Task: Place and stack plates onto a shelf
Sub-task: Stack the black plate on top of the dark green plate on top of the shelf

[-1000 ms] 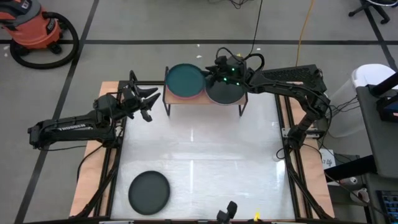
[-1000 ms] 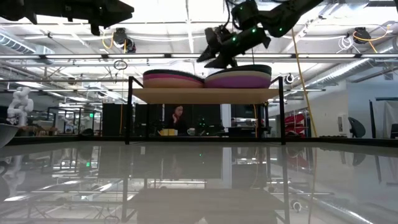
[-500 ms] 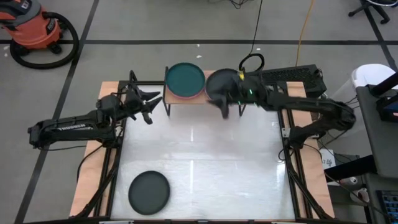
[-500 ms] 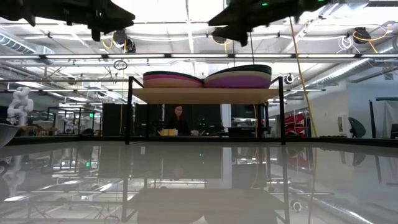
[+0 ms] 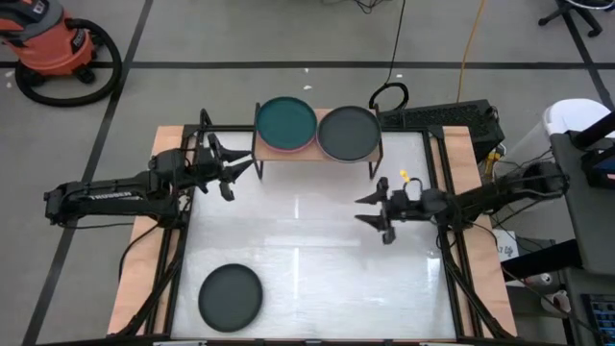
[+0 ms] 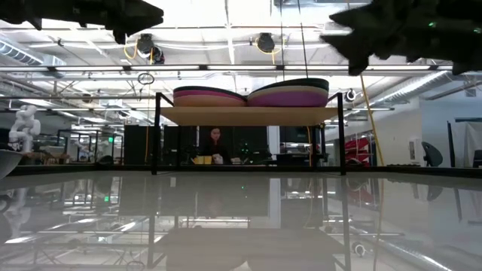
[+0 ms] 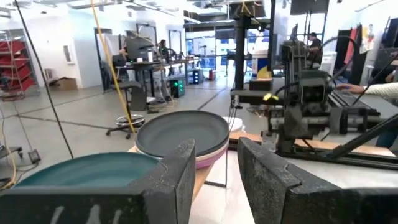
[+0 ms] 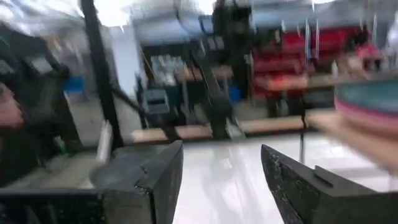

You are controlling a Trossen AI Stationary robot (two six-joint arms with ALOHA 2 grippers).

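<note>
The shelf (image 5: 317, 152) stands at the table's far edge and carries two stacks of plates. The left stack is topped by a dark teal plate (image 5: 285, 123) over pink ones. A dark grey plate (image 5: 348, 133) tops the right stack, with beige and purple plates below it (image 6: 290, 94). Another dark plate (image 5: 231, 296) lies flat on the table near its near-left corner. My left gripper (image 5: 235, 168) hangs open just left of the shelf, facing both stacks (image 7: 183, 130). My right gripper (image 5: 369, 213) is open over the table's right middle, pointing left, clear of the shelf.
The white tabletop (image 5: 307, 259) has wooden side strips and black frame rails. My right arm (image 7: 305, 106) shows in the left wrist view beyond the shelf. A red shop vacuum (image 5: 53, 48) stands on the floor beyond the far-left corner. A person (image 6: 215, 143) sits in the room behind.
My right gripper has drawn back from above the right stack on the shelf. It swung toward the table's near and right side and now points left over the table. The dark grey plate stays on top of that stack.
</note>
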